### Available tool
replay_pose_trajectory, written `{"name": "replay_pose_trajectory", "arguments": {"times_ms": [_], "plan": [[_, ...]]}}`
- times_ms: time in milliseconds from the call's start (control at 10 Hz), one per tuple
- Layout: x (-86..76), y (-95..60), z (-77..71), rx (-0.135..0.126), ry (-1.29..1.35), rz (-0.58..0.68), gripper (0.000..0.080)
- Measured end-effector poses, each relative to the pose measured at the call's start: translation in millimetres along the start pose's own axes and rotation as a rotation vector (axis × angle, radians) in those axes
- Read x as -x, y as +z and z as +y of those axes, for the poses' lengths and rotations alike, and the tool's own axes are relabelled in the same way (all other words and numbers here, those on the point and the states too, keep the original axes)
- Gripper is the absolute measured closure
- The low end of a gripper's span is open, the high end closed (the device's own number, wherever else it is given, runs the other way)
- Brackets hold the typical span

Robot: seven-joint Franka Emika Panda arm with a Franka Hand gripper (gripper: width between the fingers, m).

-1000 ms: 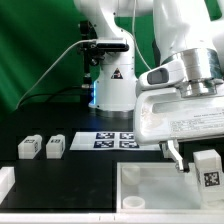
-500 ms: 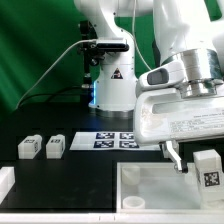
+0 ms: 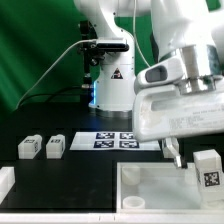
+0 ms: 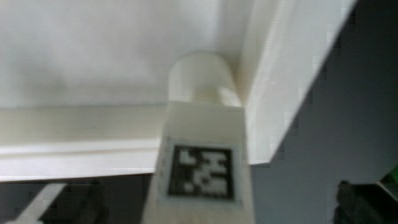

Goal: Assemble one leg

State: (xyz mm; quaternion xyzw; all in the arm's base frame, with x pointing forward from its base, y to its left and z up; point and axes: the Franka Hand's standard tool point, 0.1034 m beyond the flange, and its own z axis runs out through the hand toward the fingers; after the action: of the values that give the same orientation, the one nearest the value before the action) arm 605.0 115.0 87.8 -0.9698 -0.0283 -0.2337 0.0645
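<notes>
In the exterior view the leg (image 3: 207,168) stood upright at the exterior view's right, by a corner of the white tray-like piece (image 3: 150,188), tag facing the camera. One finger (image 3: 173,153) hung just beside it, with a gap between them. Two like blocks (image 3: 28,147) (image 3: 55,146) sat on the black worktop (image 3: 85,170), near the marker board (image 3: 115,139).

In the wrist view the leg (image 4: 201,140) met the tray-like piece (image 4: 107,60) at its corner. The jaws stood apart on either side and gripped nothing.
</notes>
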Motion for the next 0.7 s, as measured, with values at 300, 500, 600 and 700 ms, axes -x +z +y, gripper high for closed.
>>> {"name": "replay_pose_trajectory", "arguments": {"times_ms": [300, 500, 600, 700], "plan": [[0.9, -3.5, -2.6, -0.057, 0.037, -0.165, 0.015], [-6.6, -0.3, -1.3, -0.086, 0.028, -0.359, 0.015], [-5.0, 1.9, 0.7, -0.093, 0.022, -0.456, 0.015], [-8.1, 3.4, 2.6, -0.099, 0.016, -0.508, 0.015]]}}
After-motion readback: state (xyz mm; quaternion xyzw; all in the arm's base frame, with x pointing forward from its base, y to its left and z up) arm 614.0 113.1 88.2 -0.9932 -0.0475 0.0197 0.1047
